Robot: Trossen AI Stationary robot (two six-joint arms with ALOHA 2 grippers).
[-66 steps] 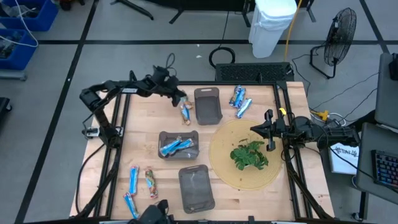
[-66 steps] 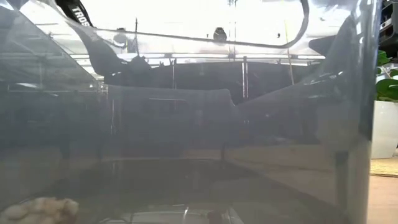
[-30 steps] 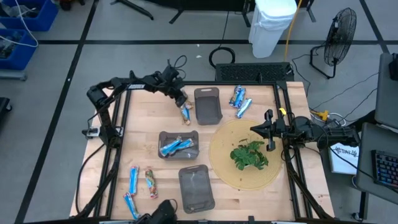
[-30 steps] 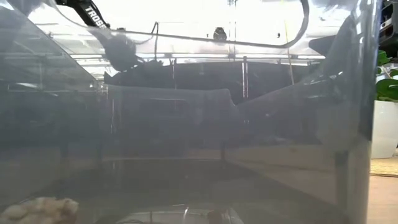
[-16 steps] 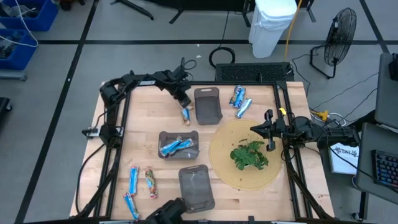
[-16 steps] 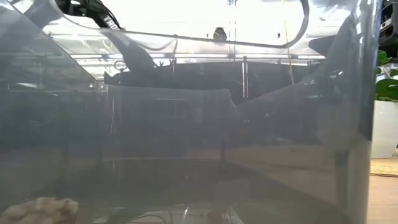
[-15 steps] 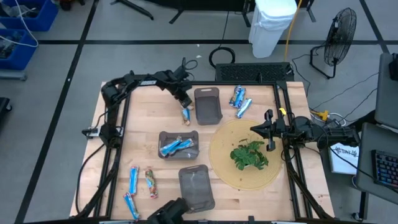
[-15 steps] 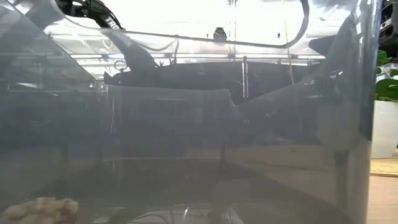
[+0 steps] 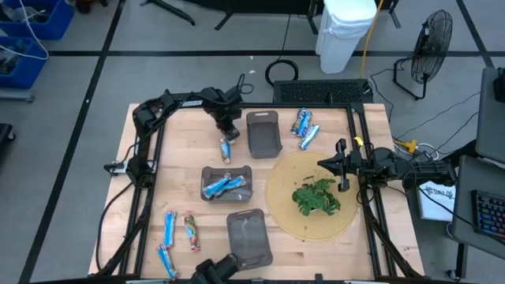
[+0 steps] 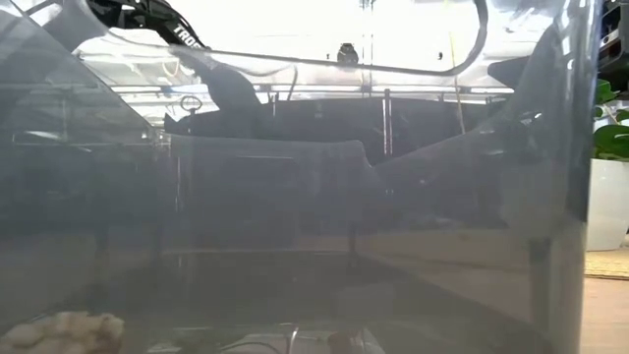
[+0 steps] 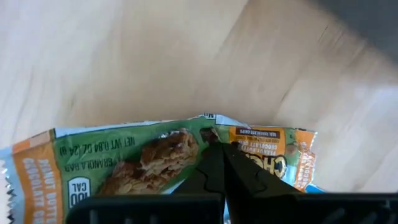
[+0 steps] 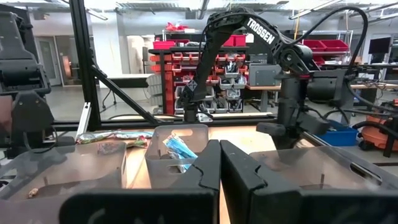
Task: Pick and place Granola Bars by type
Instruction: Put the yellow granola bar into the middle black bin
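Observation:
My left gripper (image 9: 226, 128) stands shut by the table's far edge, fingertips down on a brownish-orange granola bar (image 9: 226, 149) that lies flat on the wood just left of the far grey tray (image 9: 263, 134). The left wrist view shows this bar (image 11: 155, 158) close up behind the shut fingers. Blue bars lie in the middle tray (image 9: 226, 183), and more (image 9: 304, 126) lie on the table at the far right. A few bars (image 9: 170, 229) lie at the near left. My right gripper (image 9: 341, 167) waits shut at the right side, above the mat. My left gripper comes from above, pointing down, and its shut fingertips (image 11: 219, 163) meet the brownish-orange bar about the middle of its wrapper (image 11: 186, 144). The bar lies flat on the table. I cannot tell whether any wrapper is caught between the tips.
A green plant (image 9: 317, 196) sits on a round woven mat (image 9: 293, 177) at the right. A third grey tray (image 9: 249, 237) stands at the near edge. The low view is filled by a translucent tray wall (image 10: 295, 216), with my left arm (image 10: 221, 84) beyond it.
My left arm has moved a little toward the table's near edge, and its gripper has come down onto the brownish-orange bar. In the last half second the bar has slid a little toward the left and near edges and turned slightly.

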